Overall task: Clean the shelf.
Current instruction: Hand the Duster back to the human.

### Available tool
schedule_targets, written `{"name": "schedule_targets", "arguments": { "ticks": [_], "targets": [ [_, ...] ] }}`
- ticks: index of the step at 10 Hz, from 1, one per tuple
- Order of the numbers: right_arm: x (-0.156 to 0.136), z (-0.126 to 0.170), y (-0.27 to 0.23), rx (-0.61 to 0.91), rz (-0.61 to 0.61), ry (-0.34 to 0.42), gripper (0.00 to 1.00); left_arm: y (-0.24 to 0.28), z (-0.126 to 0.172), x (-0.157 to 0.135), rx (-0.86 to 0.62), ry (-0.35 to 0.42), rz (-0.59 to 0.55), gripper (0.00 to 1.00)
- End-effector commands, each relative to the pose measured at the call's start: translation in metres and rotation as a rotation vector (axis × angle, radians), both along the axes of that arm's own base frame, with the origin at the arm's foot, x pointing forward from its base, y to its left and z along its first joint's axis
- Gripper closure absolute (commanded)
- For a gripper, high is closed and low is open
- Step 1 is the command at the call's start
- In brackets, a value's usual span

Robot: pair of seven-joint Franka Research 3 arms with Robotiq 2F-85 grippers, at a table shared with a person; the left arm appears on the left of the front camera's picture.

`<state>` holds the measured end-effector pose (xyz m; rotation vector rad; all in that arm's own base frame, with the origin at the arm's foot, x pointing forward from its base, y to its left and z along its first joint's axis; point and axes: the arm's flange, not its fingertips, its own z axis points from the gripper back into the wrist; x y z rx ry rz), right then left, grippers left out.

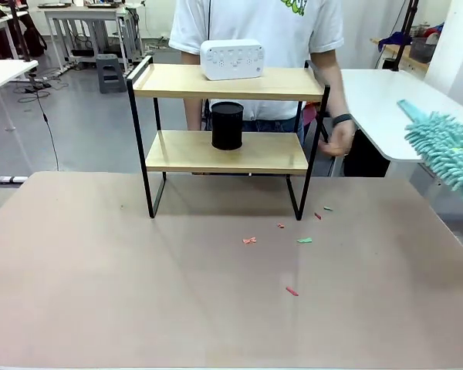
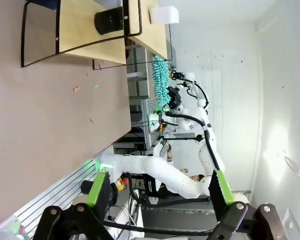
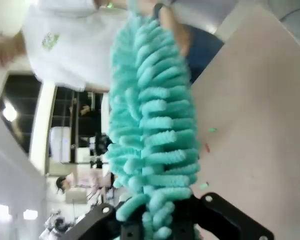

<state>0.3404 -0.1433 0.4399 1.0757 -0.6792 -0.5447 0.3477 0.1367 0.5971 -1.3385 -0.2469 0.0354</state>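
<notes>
The shelf (image 1: 224, 81) stands at the table's far middle, two light wood boards in a black frame. A white box (image 1: 231, 59) sits on its top board and a black cylinder (image 1: 227, 126) on the lower one. A teal fluffy duster (image 1: 445, 150) hangs in the air at the right, well clear of the shelf. My right gripper (image 3: 162, 222) is shut on the duster (image 3: 155, 125) at its fluffy end. My left gripper (image 2: 158, 187) is open and holds nothing, far back from the shelf (image 2: 90, 35) near the table's edge. The person's hand (image 1: 339, 142) is by the shelf's right legs.
Small red and green paper scraps (image 1: 249, 240) lie scattered on the brown table (image 1: 100, 293) in front of and right of the shelf. The person in a white shirt (image 1: 255, 23) stands behind the shelf. A white side table (image 1: 386, 100) is at the right.
</notes>
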Motion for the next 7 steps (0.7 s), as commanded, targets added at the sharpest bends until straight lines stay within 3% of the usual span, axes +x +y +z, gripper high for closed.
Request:
{"name": "schedule_targets", "arguments": {
  "ticks": [1,7],
  "targets": [
    [-0.0168,0.0103,-0.0073,0.022,0.090,-0.072,0.97,0.0032,-0.0003,-0.0019,0.002,-0.016,-0.008,0.00],
    [-0.0168,0.0103,-0.0073,0.022,0.090,-0.072,0.97,0.0032,-0.0003,-0.0019,0.002,-0.016,-0.008,0.00]
  ]
}}
